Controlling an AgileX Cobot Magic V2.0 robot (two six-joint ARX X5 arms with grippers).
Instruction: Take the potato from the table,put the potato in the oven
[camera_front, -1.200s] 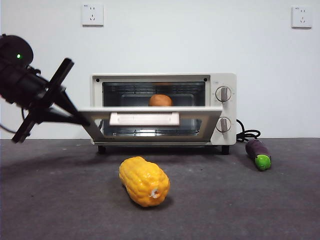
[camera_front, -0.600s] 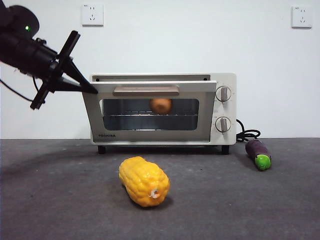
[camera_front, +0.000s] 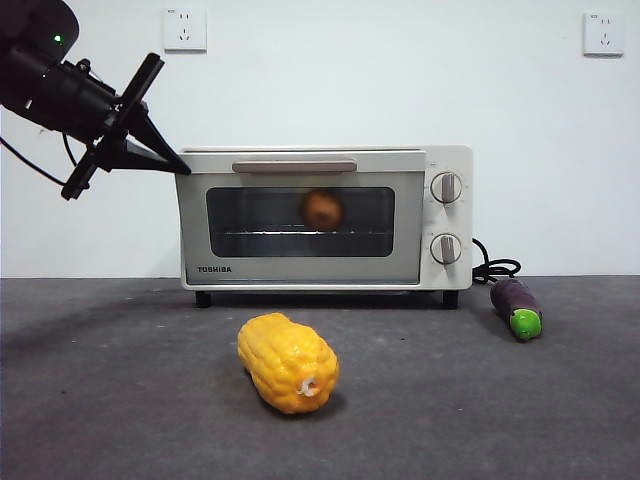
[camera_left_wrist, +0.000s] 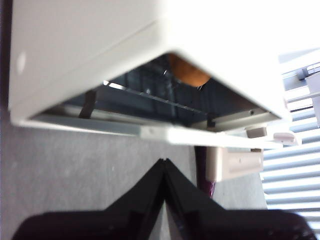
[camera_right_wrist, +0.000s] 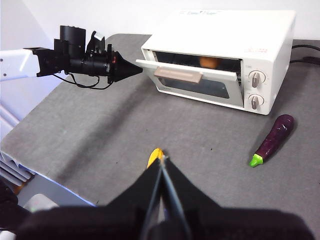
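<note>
One step is left: seating the oven (camera_front: 320, 220) door. My left gripper (camera_front: 178, 166), jaws pressed together on nothing, touches the door's top corner at about ten o'clock from the potato (camera_front: 321, 209), which sits on the rack inside. The right wrist view shows the door slightly ajar, so I should push level and slowly, not sliding off the edge. My right gripper (camera_right_wrist: 162, 165), also closed and empty, waits above the corn (camera_front: 288, 362).

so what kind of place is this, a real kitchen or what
Probably a robot lab bench, not a kitchen: a toaster oven on a bare grey table against a blank wall with sockets, beside toy-looking corn and eggplant.
</note>
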